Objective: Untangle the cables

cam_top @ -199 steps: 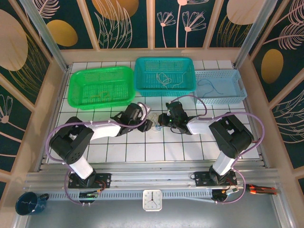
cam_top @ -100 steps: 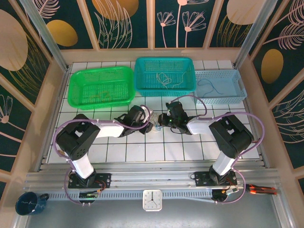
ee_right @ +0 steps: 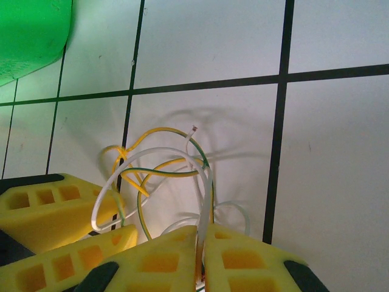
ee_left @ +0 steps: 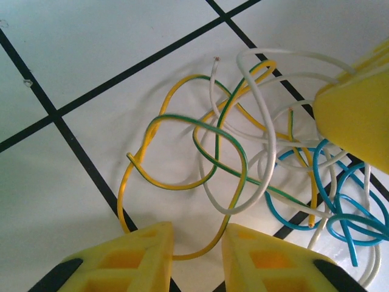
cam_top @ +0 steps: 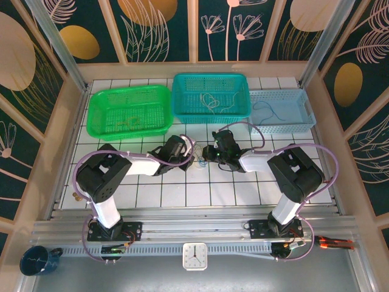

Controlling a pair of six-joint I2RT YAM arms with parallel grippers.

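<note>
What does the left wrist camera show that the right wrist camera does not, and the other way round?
Left wrist view: a light blue cable looped at the tangle's right side. Right wrist view: a corner of the green basket, and the right gripper shut on white and yellow strands. Both: the white cable and the yellow-green cable tangled on white tiles, and the left gripper with jaws apart.

The table (cam_top: 182, 194) is surfaced in white square tiles with dark grout lines, evenly lit, with only soft shadows. Around it stand dark teal wall panels (cam_top: 161, 42) painted with gold ovals and pale leaf and flower outlines, divided by light wooden battens (cam_top: 192, 30) and two slanted metal posts (cam_top: 56, 42)
</note>
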